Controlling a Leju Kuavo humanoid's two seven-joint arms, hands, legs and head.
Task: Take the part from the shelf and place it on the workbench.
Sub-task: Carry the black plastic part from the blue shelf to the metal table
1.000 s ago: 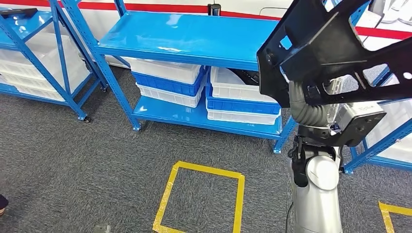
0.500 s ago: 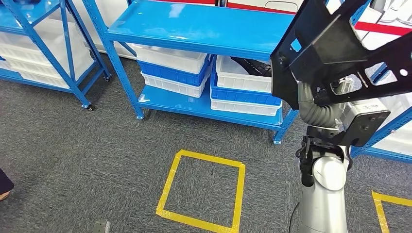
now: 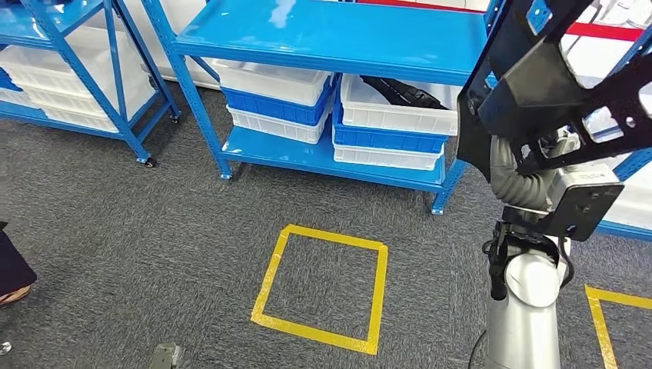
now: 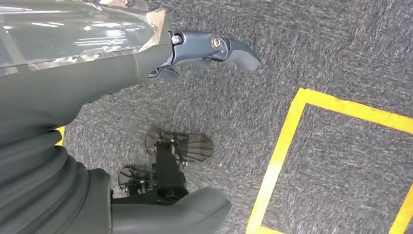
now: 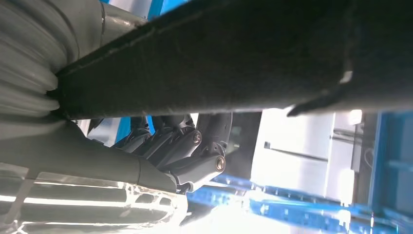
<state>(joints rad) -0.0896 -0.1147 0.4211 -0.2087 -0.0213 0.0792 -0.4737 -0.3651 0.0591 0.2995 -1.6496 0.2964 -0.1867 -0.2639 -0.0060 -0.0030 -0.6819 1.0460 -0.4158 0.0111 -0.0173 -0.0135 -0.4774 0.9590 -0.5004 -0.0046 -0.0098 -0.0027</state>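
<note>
Head view, floor (image 3: 154, 231): grey carpet, with a yellow tape square (image 3: 323, 288) near the middle and a corner of another at the right edge.
Shelf (image 3: 330, 34): blue steel rack at the far side of the floor, top level bare; a second blue rack (image 3: 69, 46) stands to its left with white bins on it.
Part (image 3: 553, 84): large black cut-out panel, raised in front of the shelf's right end, well above the floor.
Crates (image 3: 392, 127): white and blue bins stacked in two piles on the shelf's lower level; the right pile's top bin holds a dark piece (image 3: 404, 91).
Right robot hand (image 5: 180, 151): dark fingers curled under the part, gripping it.
Left robot hand (image 4: 195, 48): hangs over the carpet, fingers loosely apart, nothing in it.
</note>
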